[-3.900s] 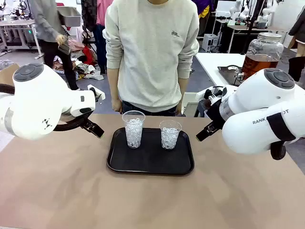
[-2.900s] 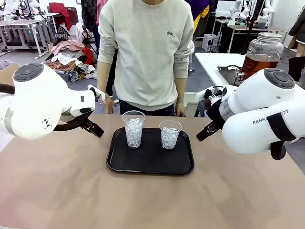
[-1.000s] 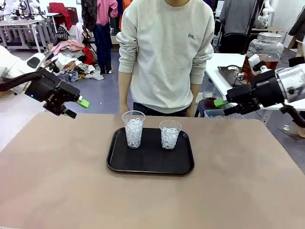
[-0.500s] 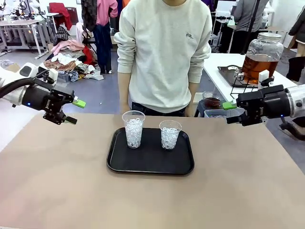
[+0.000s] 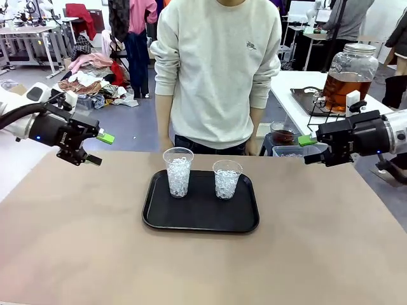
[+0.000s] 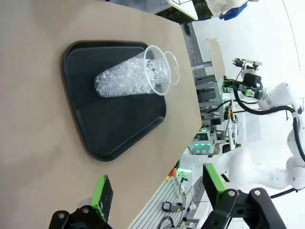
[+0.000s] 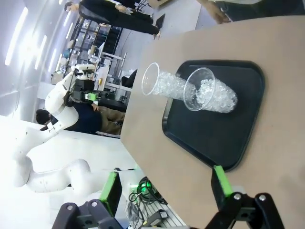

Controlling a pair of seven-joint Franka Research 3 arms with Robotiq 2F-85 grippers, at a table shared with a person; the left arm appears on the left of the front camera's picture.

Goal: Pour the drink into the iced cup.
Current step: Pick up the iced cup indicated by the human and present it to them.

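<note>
Tray (image 5: 201,222) of black plastic, a rounded rectangle with low raised rim, flat on the middle of a matte tan bench (image 5: 95,254). On its far half, 2 cups of thin clear plastic, tapered, round-rimmed, upright, side by side but apart: taller left cup (image 5: 178,173) packed with clear crushed ice nearly to the rim, shorter right cup (image 5: 227,180) about as full.

Drink (image 5: 340,89), translucent amber-brown, inside a big rounded glass jar (image 5: 353,63) with metal lid, on a white table (image 5: 283,89) behind the bench's right end, well apart from both cups. Small cup (image 5: 282,135) of darker liquid just past the bench's far edge, near the sleeve of a person (image 5: 216,70) in a pale soft sweatshirt at the far side.

Left jaws raised off the bench's far left corner, spread wide, gripping nothing, black fingers with green pads (image 5: 106,137) aimed toward the tray. Right jaws mirrored off the far right corner, likewise spread wide and bare, green pad (image 5: 308,140) toward the middle.

From each wrist: 2 black fingers rising at the bottom edge, wide gap between, glossy tray and glittering ice-filled cups beyond.
</note>
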